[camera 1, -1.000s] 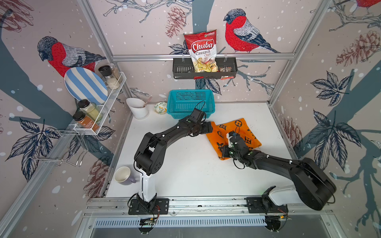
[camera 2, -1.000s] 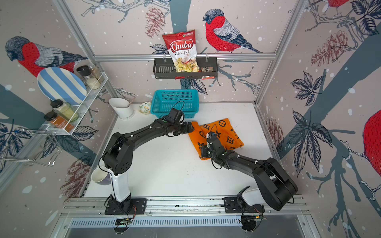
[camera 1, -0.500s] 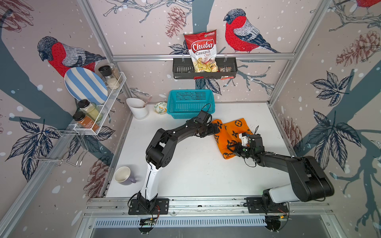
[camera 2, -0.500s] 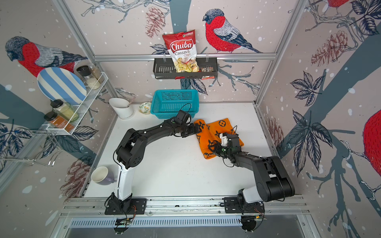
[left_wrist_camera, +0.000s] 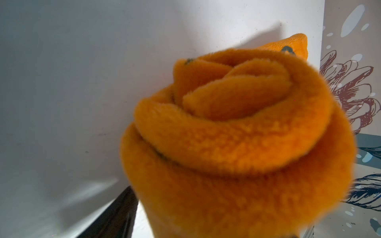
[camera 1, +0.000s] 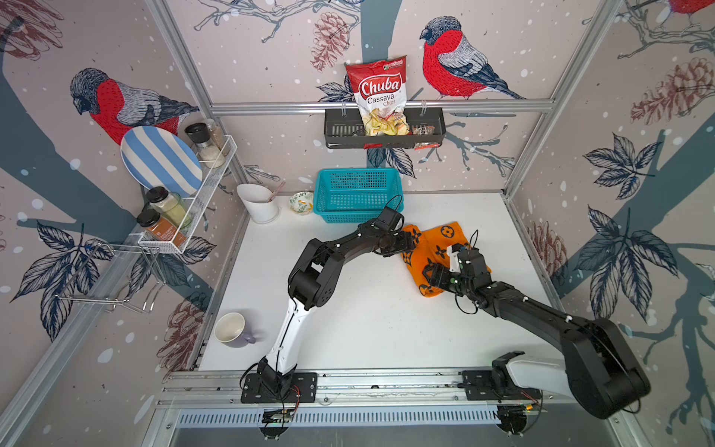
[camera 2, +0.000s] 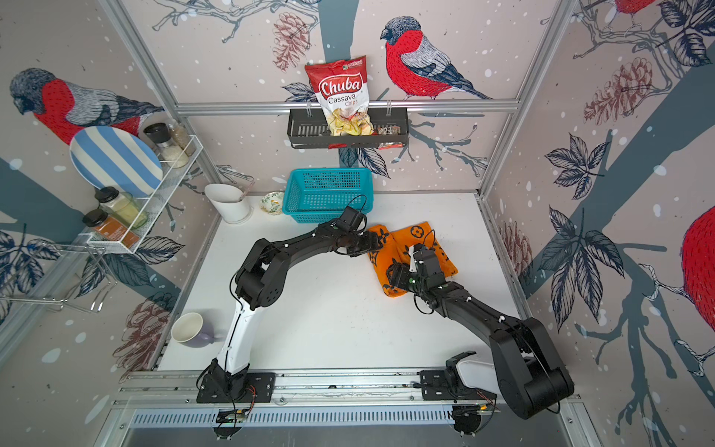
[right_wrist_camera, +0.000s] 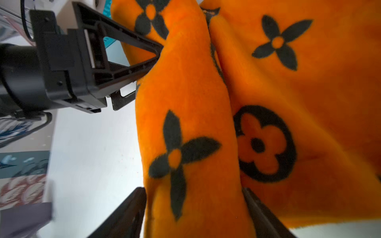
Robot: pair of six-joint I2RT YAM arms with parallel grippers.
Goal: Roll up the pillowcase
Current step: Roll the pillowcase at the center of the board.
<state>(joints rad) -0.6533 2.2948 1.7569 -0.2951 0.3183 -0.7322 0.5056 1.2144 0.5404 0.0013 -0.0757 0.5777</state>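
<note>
The orange pillowcase (camera 1: 445,247) (camera 2: 410,251) with black flower prints lies on the white table (camera 1: 367,309), right of the middle. Its left part is wound into a roll (right_wrist_camera: 185,123); a flat flap stays to the right. My left gripper (camera 1: 409,243) (camera 2: 376,244) is at the roll's far end, whose spiral end (left_wrist_camera: 233,123) fills the left wrist view. One dark finger (left_wrist_camera: 115,214) stands a sliver off the fabric, jaws open. My right gripper (camera 1: 432,273) (camera 2: 395,277) (right_wrist_camera: 193,216) straddles the roll's near end, open, a finger on each side.
A teal basket (camera 1: 358,193) stands just behind the left gripper. Beside it are a small patterned bowl (camera 1: 301,203) and a white jug (camera 1: 258,203). A mauve mug (camera 1: 232,329) sits near the front left. A wire rack (camera 1: 193,201) lines the left wall.
The right gripper, shut a second ago, moved a little right with the cloth and opened. The left gripper moved right. The pillowcase is wound tighter and narrower.
</note>
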